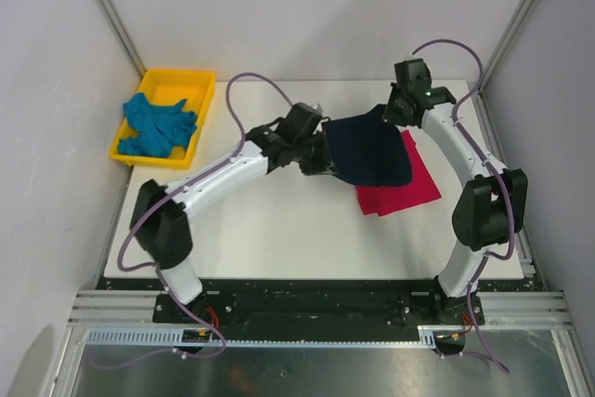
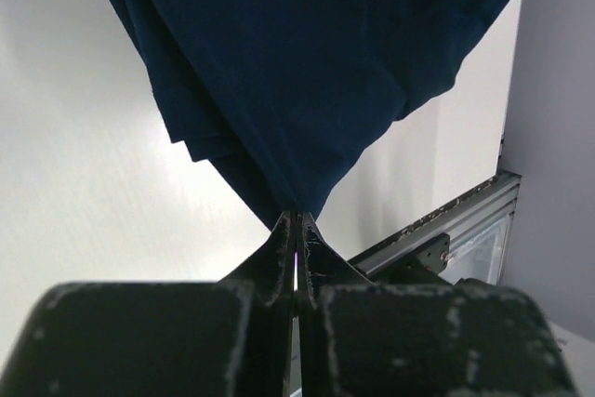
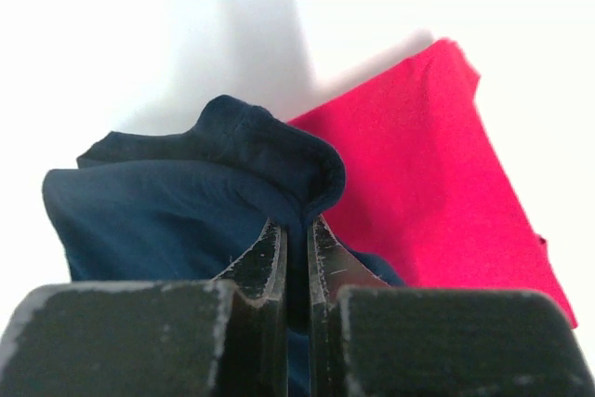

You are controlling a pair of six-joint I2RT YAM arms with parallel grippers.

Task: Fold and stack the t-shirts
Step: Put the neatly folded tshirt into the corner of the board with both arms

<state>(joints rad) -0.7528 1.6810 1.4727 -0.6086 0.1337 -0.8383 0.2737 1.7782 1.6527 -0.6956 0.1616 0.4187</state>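
Pinching a corner of the navy t-shirt (image 2: 307, 62), the left gripper (image 2: 296, 222) has its two fingers pressed tight together on the cloth, which fans out from the tips in several folded layers; the right gripper (image 3: 297, 226) is likewise clamped on the same garment, a thin gap between its fingers filled by a bunched roll of navy fabric that bulges just above the tips; from above, the navy t-shirt spans between the two grippers over the far middle of the white table (image 1: 279, 230), the left gripper at its left edge and the right gripper at its far right corner; its lower right part overlaps the crimson-pink t-shirt (image 1: 414, 191), which lies folded flat on the table with its near and right edges showing from under the navy cloth; whether the navy cloth rests on the pink one or hangs just over it cannot be told; well apart from both grippers, at the far left corner, the teal t-shirt (image 1: 158, 125) sits crumpled inside the yellow tray (image 1: 200, 75).
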